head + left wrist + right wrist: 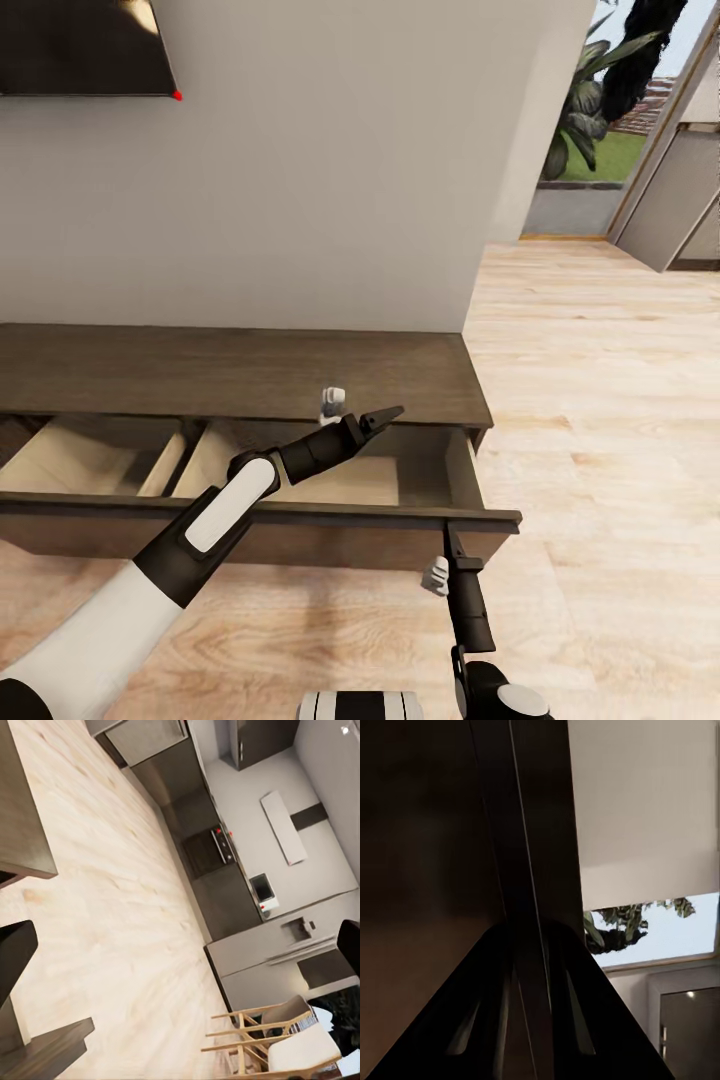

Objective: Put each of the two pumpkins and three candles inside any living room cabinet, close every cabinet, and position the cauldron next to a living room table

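Note:
The long dark-brown cabinet [240, 370] stands against the wall with two drawers pulled out, showing pale wood insides. My left gripper [385, 415] hovers over the right-hand drawer [375, 482]; its fingers [15, 956] sit far apart in the left wrist view, open with nothing between them. My right gripper [450, 538] points up at the right end of the drawer front [330, 517], its fingers [472, 1020] closed on the edge of the dark wood [427, 832]. What I can see of the drawer insides is bare. Pumpkins, candles, cauldron and table are out of view.
A wall TV corner [80, 45] hangs above the cabinet. Wood floor [600, 400] stretches to the right toward a glass patio door [670, 190] with plants outside. In the left wrist view are dark kitchen units [217, 870] and a wooden chair [277, 1042].

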Controlling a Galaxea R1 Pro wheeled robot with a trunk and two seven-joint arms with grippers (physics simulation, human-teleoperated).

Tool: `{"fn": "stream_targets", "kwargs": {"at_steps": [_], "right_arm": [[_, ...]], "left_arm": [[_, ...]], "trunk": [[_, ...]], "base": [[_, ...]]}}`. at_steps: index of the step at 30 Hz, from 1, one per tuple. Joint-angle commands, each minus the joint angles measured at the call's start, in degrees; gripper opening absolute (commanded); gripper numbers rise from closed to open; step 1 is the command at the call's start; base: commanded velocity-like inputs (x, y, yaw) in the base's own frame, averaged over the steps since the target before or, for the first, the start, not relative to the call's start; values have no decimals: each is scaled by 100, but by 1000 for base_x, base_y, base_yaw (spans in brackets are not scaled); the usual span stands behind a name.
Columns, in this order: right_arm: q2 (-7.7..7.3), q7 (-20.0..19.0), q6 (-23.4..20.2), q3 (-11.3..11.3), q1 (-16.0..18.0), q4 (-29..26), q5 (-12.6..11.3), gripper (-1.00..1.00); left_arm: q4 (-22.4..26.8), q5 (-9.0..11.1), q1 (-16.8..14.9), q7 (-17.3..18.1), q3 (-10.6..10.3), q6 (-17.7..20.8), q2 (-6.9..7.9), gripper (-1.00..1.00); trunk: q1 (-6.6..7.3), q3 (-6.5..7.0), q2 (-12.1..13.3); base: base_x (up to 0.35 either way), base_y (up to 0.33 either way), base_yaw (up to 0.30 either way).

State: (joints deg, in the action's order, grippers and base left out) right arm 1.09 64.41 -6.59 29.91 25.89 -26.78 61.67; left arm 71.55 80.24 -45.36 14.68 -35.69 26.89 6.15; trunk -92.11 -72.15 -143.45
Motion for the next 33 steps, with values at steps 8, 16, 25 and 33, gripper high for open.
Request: {"fn": "stream_targets", "kwargs": {"at_steps": [8,16,25,33], "right_arm": [[2,89,8,-21,3,-12,3,-100],[4,90,8,-17,3,-12,3,-100],[29,3,24,32,3,87,6,-100],[31,90,38,32,3,161,3,-100]], "left_arm": [[0,0,1,0,1,0,1,100],[5,0,2,0,1,0,1,100],[26,9,66,26,1,-17,8,100],[26,9,115,26,1,-17,9,100]], "trunk": [[1,1,-1],[1,1,-1],[0,0,-1],[0,0,-1]], "base": [[-111,0,0],[-80,0,0],[-58,0,0],[0,0,0]]}}
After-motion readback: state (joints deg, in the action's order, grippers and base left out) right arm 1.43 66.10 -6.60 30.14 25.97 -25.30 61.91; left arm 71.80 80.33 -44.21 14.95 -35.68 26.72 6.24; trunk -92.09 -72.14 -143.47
